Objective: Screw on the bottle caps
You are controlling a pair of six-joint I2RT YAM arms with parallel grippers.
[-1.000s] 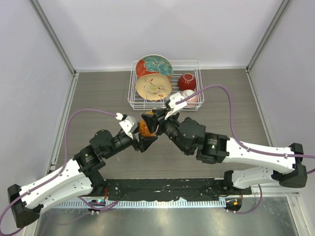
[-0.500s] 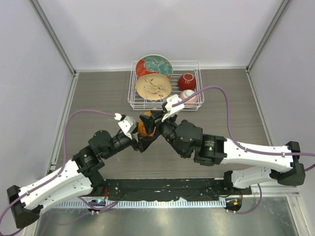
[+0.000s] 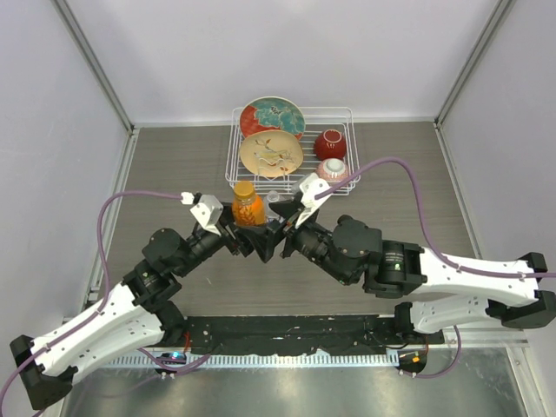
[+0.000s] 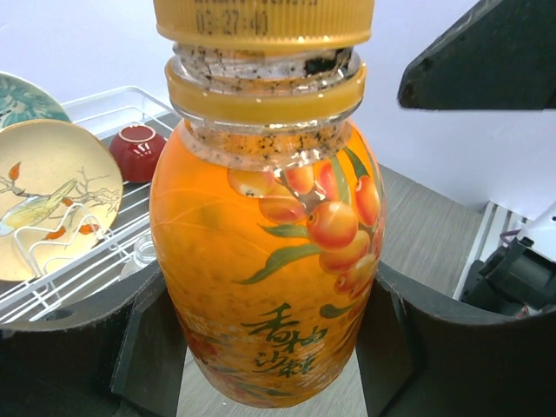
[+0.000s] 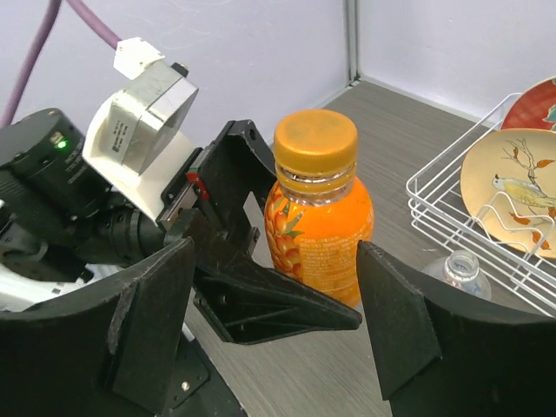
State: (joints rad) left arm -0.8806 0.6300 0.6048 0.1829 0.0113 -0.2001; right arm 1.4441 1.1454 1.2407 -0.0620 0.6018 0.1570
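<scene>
Behind orange bottle (image 3: 248, 207): dish rack (image 3: 339, 117) | L end effector (image 4: 274, 356) grips it | R end effector (image 5: 276, 261) open

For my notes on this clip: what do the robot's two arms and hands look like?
Both the left arm and right arm have white shells on the long links and black joints. A purple cable loops to each wrist, where a small white camera box sits. The left hand and right hand are matte black, each with two broad wedge-shaped fingers.
</scene>
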